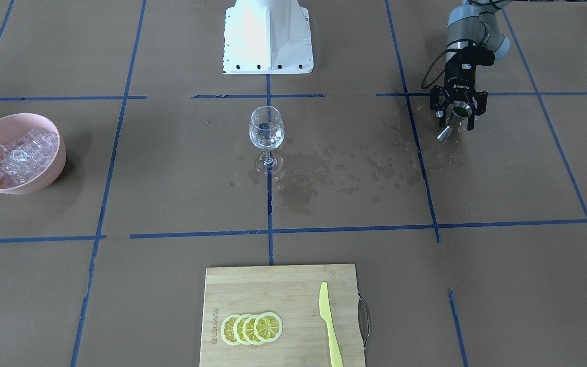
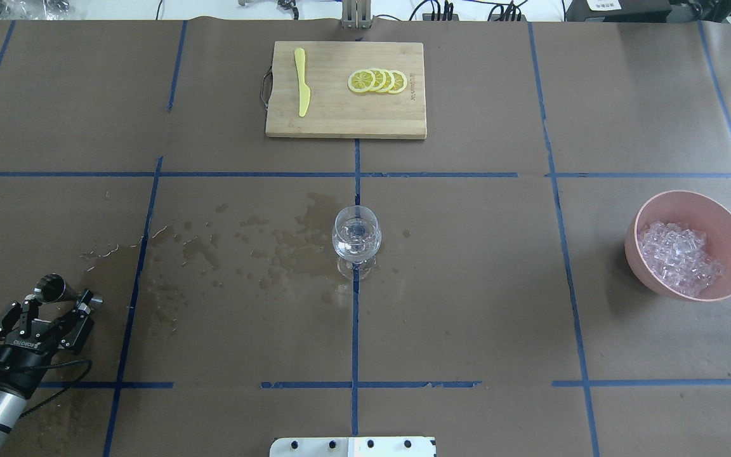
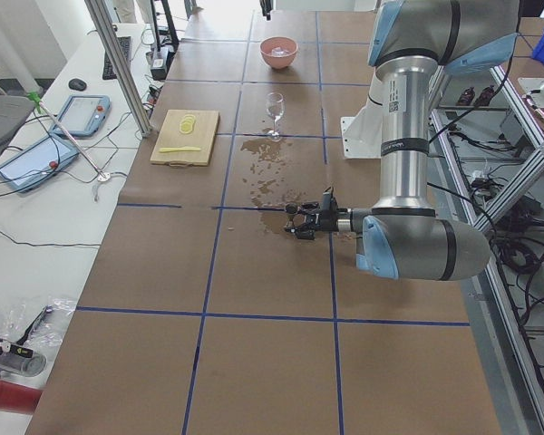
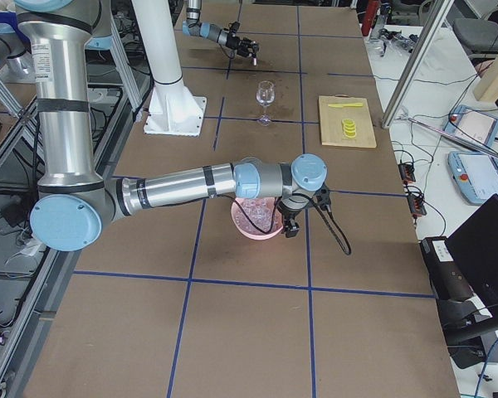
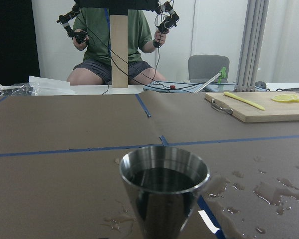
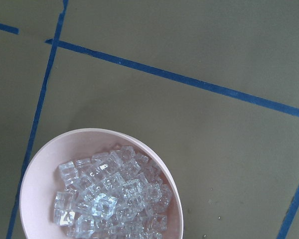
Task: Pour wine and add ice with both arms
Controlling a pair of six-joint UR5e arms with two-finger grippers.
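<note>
While wet patches [image 2: 296,244] darken the bench [image 2: 467,304], the left arm [image 3: 403,136] hangs low, the left gripper [image 2: 58,299] closing on a steel jigger [image 5: 164,199]. The right arm [image 4: 174,186] reaches over the pink bowl [image 2: 714,219]; the right gripper [image 4: 289,222] is wide open. A wine glass [image 2: 356,238] stands upright mid-bench. Ice [image 6: 109,196] is heaped in the bowl; the wine [image 5: 164,178] sits in the jigger.

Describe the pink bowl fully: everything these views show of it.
The pink bowl is round, deep and plain, matte like plastic, with a thin rim. It stands upright on the brown table toward the robot's right side, inside a blue-taped square. A heap of clear ice cubes lies in it, below the rim. The right gripper is close; it does not touch the bowl.
</note>
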